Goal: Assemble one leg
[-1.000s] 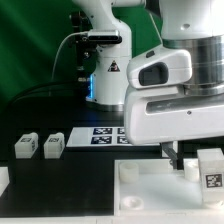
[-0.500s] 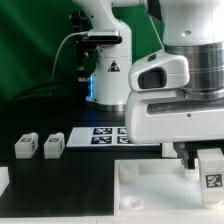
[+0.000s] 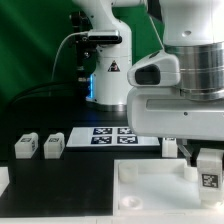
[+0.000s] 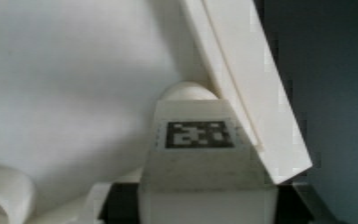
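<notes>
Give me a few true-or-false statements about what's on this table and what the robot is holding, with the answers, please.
1. The tool grips a held leg that carries a black-and-white tag. True.
2. The two loose legs stand on the black table at the exterior view's left. True.
3. The marker board lies on top of the big white panel. False: the marker board lies flat on the black table, beyond the white panel.
4. The two loose legs are stacked one on the other. False: they stand side by side with a gap between them.
</notes>
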Available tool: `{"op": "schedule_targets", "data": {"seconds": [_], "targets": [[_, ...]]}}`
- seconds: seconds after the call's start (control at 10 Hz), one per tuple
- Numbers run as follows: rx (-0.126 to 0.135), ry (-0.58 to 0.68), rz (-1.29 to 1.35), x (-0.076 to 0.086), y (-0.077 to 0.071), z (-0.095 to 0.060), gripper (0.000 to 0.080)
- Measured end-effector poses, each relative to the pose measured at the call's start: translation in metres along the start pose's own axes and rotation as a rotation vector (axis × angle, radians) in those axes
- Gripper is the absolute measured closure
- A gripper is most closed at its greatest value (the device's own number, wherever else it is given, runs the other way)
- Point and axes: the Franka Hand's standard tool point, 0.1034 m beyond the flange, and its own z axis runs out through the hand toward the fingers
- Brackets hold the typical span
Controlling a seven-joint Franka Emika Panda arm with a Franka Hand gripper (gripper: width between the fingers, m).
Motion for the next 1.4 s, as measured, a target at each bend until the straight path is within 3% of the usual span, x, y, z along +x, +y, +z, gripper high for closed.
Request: {"op": "schedule_targets", "data": {"seconds": [0.4, 0.6, 0.7, 0.8, 0.9, 1.0, 1.1, 1.4], "targets": [[0.053, 0.053, 0.658, -0.002, -0.003, 0.001, 0.0508], [0.099, 0.043, 0.911, -0.004, -0.002, 0.001, 0.0508], [0.105, 0.039, 0.955, -0.004, -0.002, 0.001, 0.0508], [0.104, 0.039, 0.952, -0.004, -0.002, 0.002, 0.0456], [0.103, 0.039, 0.946, -0.004, -0.002, 0.002, 0.0321], [0.103, 0.039, 0.936, -0.004, -0.002, 0.002, 0.0321], [0.099, 0.043, 0.874, -0.005, -0.003, 0.002, 0.0189], [0.089, 0.071, 0.515, -0.013, -0.015, -0.001, 0.0152]]}}
